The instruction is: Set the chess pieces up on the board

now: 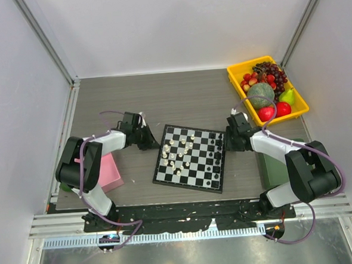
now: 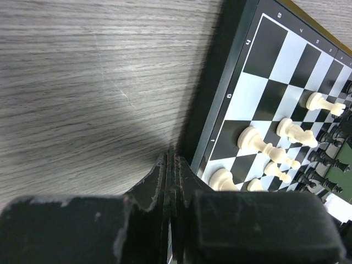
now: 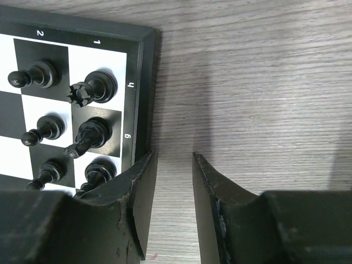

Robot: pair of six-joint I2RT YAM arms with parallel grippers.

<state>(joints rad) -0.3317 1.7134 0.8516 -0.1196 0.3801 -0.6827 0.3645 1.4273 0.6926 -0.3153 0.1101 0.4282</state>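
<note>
Board [image 1: 197, 174] mid-table btwn both arms. White pieces [image 1: 176, 154] scattered on its left half, black pieces [image 1: 217, 154] in rows along the right side. Left gripper [image 2: 170, 159] just off board's left border, jaws pressed together, empty. Right gripper [image 3: 173, 157] just beside right border, jaws apart w/ nothing btwn. Pink box [image 1: 110, 169] near-left, yellow fruit tray [image 1: 249, 63] far-right.

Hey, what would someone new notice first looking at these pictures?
The checkered board sits mid-table, white pieces scattered on its left half, black pieces lined along its right edge. The left gripper, fingers shut, and the right gripper, fingers apart, flank it. A yellow tray of fruit sits in the far right corner.
</note>
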